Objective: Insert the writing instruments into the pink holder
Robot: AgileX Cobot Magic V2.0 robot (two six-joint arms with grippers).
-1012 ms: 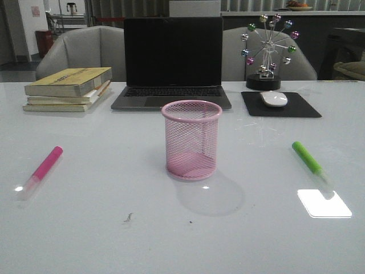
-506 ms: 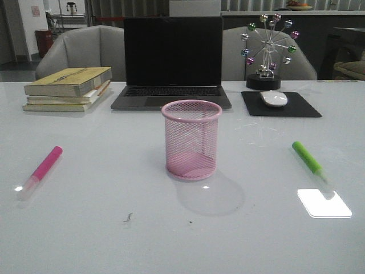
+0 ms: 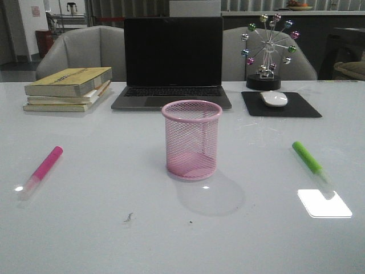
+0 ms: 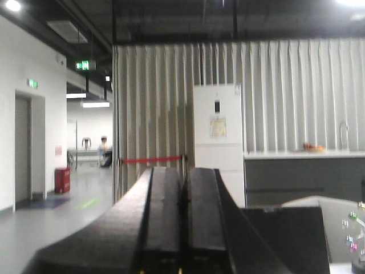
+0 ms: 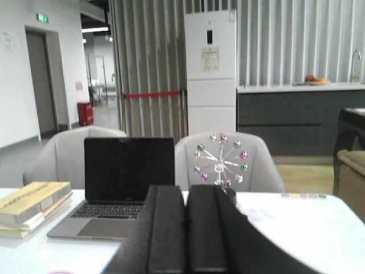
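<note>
The left gripper has its two black fingers pressed flat together, nothing between them; it is raised and faces the room's curtain wall. The right gripper likewise has its fingers together and empty, looking over the counter toward the laptop. Neither arm appears in the front view.

In the front view the pink mesh holder stands upright at centre frame, open room on all sides. The pink highlighter lies flat at left, well apart from the holder, its pale cap end toward the lower left. The green highlighter lies flat at right, also well apart, its pale cap toward the lower right, where it runs into a bright glare patch and is hard to make out.

Behind the holder, across the upper frame: a stack of books at left, the open laptop in the middle, and at right a white mouse on a black mousepad with a small wheel-shaped ornament of coloured balls behind it. Two grey chairs stand past the counter's far edge.
</note>
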